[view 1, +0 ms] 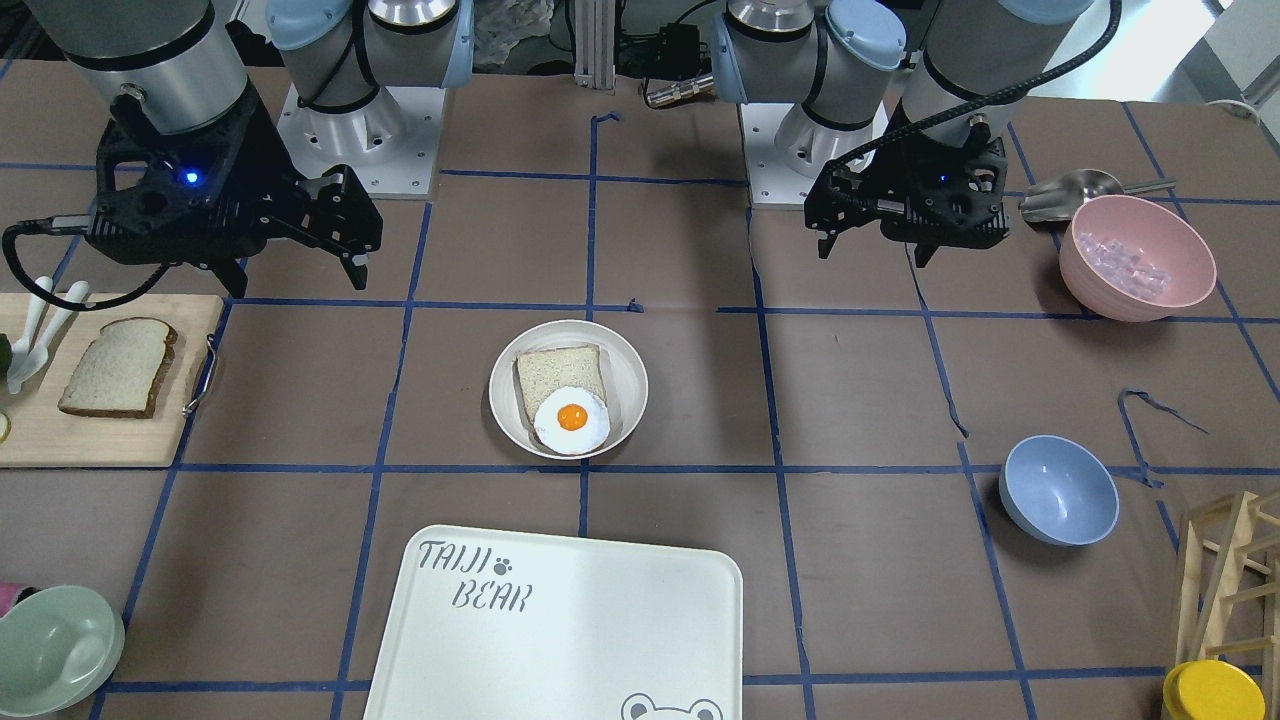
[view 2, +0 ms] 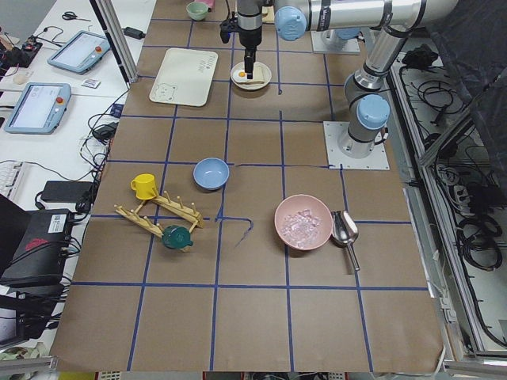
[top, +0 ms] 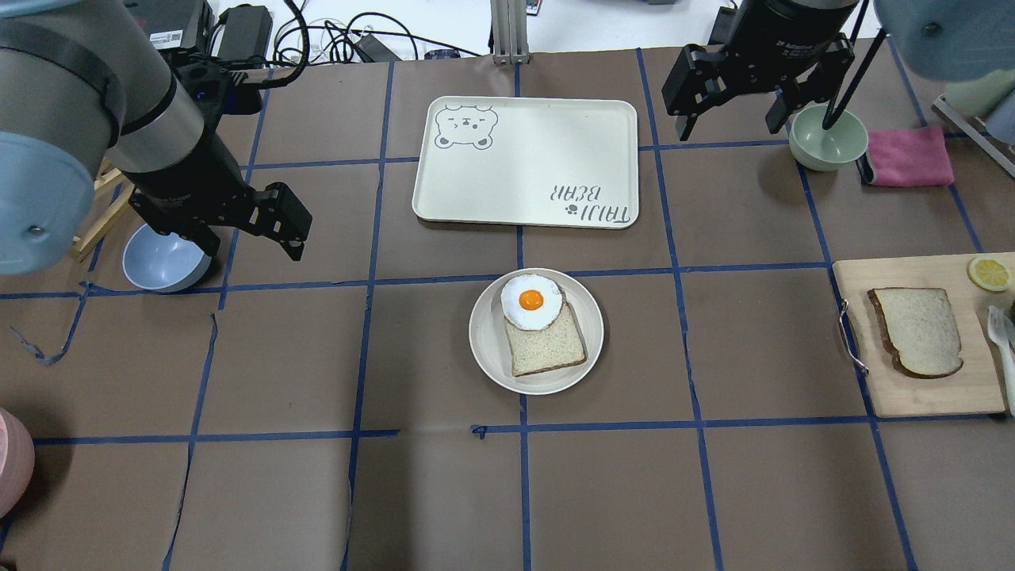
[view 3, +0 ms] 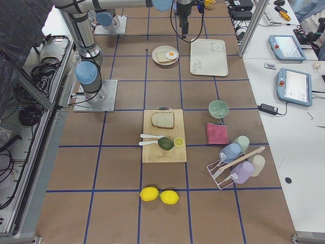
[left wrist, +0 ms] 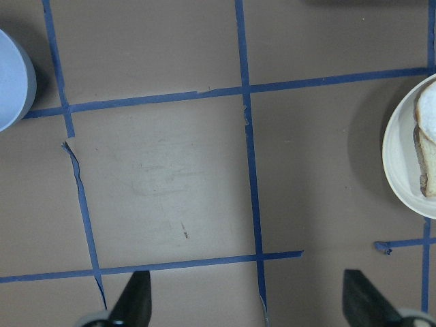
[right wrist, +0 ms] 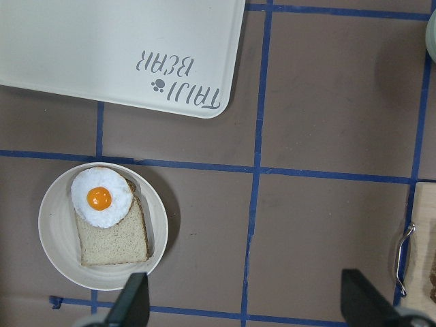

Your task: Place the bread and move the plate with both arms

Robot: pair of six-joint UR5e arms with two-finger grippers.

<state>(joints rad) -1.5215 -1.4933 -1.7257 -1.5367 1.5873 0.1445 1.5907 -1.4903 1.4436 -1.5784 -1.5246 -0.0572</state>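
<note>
The bread, a domed slice with a dark crust, lies on a wooden cutting board at the table's right end; it also shows in the front view. The round cream plate sits mid-table and holds a squarer pale slice with a fried egg on top. My left gripper hovers open and empty, left of the plate, beside a blue bowl. My right gripper hovers open and empty near the far right, well apart from the bread. The plate's edge shows in the left wrist view, and the whole plate in the right wrist view.
The white TAIJI BEAR tray lies beyond the plate. A pale green bowl and a pink cloth are by my right gripper. A pink bowl, a scoop and a wooden rack stand on my left side. A lemon slice lies on the board.
</note>
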